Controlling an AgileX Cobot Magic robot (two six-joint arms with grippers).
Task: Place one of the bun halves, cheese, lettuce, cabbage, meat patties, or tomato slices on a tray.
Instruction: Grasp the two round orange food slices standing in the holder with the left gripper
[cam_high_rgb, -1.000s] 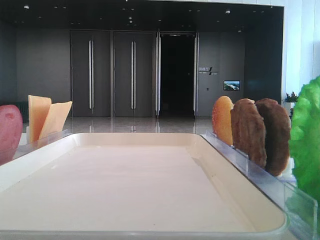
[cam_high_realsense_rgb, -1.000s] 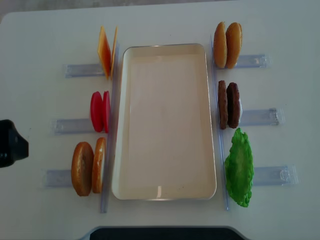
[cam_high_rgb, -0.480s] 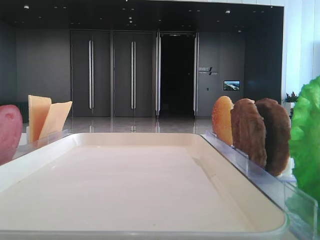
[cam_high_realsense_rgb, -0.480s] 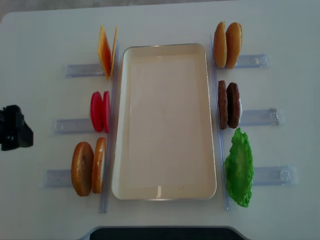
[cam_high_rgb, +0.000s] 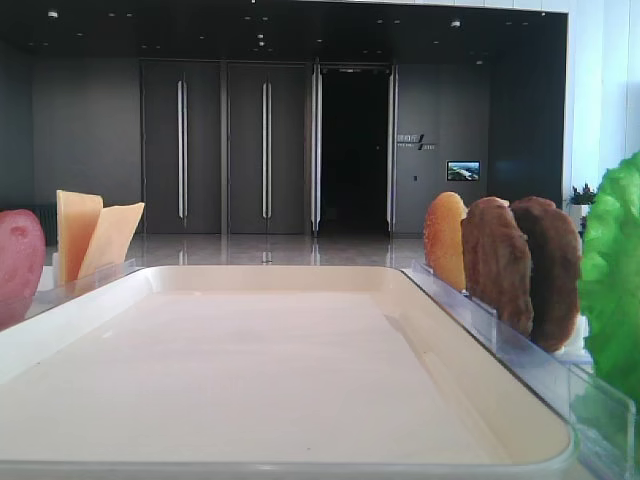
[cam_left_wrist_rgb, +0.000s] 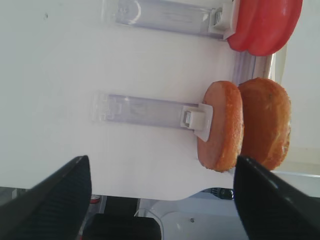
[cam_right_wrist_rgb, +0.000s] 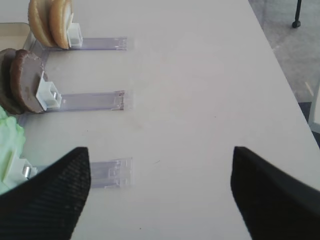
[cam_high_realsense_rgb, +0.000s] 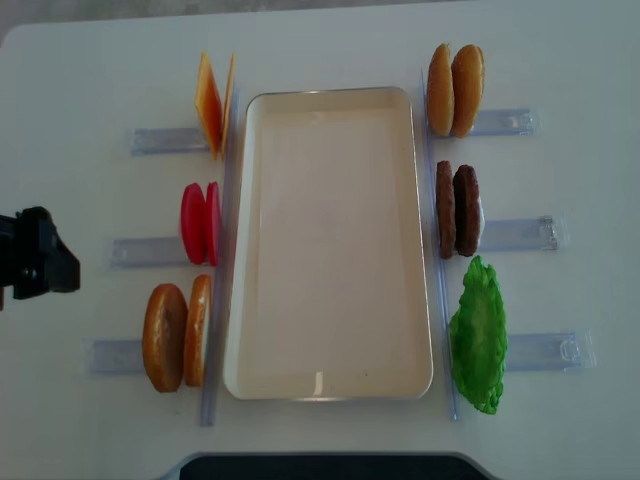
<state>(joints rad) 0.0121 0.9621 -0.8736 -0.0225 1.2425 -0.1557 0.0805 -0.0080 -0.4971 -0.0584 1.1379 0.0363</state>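
The cream tray (cam_high_realsense_rgb: 330, 240) lies bare at mid-table. On its left stand cheese (cam_high_realsense_rgb: 213, 103), tomato slices (cam_high_realsense_rgb: 200, 222) and two bun halves (cam_high_realsense_rgb: 175, 335). On its right stand two more bun halves (cam_high_realsense_rgb: 455, 90), meat patties (cam_high_realsense_rgb: 457, 210) and lettuce (cam_high_realsense_rgb: 478, 335). My left gripper (cam_high_realsense_rgb: 50, 262) hovers at the far left edge, open and holding nothing; its wrist view shows the near bun halves (cam_left_wrist_rgb: 222, 127) ahead of the open left gripper (cam_left_wrist_rgb: 160, 200). My right gripper (cam_right_wrist_rgb: 160, 190) is open over bare table, right of the patties (cam_right_wrist_rgb: 25, 82).
Clear plastic holders (cam_high_realsense_rgb: 165, 140) stick out sideways from each food pair, one (cam_right_wrist_rgb: 107, 173) just ahead of the right gripper's left finger. The table's right edge (cam_right_wrist_rgb: 280, 75) drops to the floor. A dark base (cam_high_realsense_rgb: 320, 468) sits at the near table edge.
In the overhead view my left gripper has moved rightward from the left edge toward the tomato slices and buns. Nothing else has moved.
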